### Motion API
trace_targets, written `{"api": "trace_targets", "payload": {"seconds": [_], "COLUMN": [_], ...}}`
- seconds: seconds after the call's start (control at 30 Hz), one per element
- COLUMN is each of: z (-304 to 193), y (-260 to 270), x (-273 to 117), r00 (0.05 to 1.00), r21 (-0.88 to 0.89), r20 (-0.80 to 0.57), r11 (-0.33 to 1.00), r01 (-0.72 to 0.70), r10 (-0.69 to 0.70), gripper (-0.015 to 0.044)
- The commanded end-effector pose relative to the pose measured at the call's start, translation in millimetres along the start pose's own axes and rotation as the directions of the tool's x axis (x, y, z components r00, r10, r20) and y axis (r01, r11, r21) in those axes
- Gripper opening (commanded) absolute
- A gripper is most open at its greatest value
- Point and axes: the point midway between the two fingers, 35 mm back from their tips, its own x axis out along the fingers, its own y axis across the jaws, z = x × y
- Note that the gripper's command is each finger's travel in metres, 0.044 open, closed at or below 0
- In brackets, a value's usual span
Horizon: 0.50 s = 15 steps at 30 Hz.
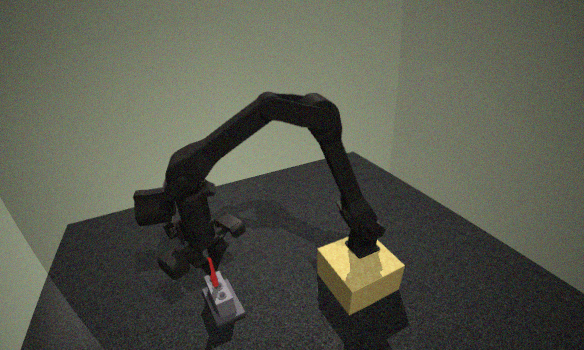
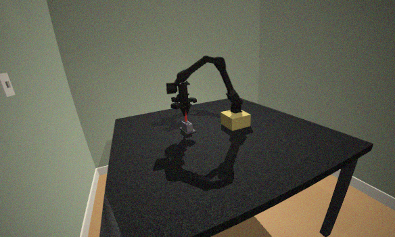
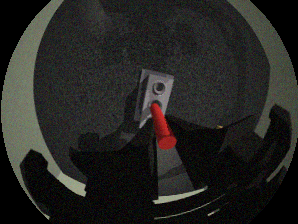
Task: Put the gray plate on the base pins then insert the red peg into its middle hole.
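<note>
The red peg [image 1: 212, 274] [image 2: 186, 117] [image 3: 162, 127] stands nearly upright, its lower end at the middle hole of the gray plate [image 1: 230, 298] [image 3: 167, 96]. How deep it sits, if at all, is unclear; most of its length shows above the plate. My gripper [image 1: 208, 256] [image 2: 186, 112] [image 3: 158, 120] is above the plate, shut on the upper part of the peg. The plate appears to lie flat on the gray base [image 1: 240, 313] [image 2: 193, 131], with one round pin [image 3: 159, 88] showing in its outer hole. The other hole is in view at the peg's lower end.
The arm's yellow mounting block [image 1: 351, 275] [image 2: 235, 120] stands to the right of the base in the top and exterior views. The dark table [image 1: 281, 320] [image 2: 274, 162] carries everything, and the arm's shadow falls across it.
</note>
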Motion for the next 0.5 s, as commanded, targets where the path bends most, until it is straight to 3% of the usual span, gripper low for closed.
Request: {"api": "trace_targets", "payload": {"seconds": [0.0, 0.47], "z": [-0.9, -0.9], "y": [-0.8, -0.8], "x": [5.8, 11.2], "r00": [1.0, 1.0], "r21": [0.001, -0.001], "r20": [-0.003, -0.004], "r11": [1.0, 1.0], "r01": [0.0, -0.002], "r10": [0.0, 0.002], "gripper": [0.0, 0.0]}}
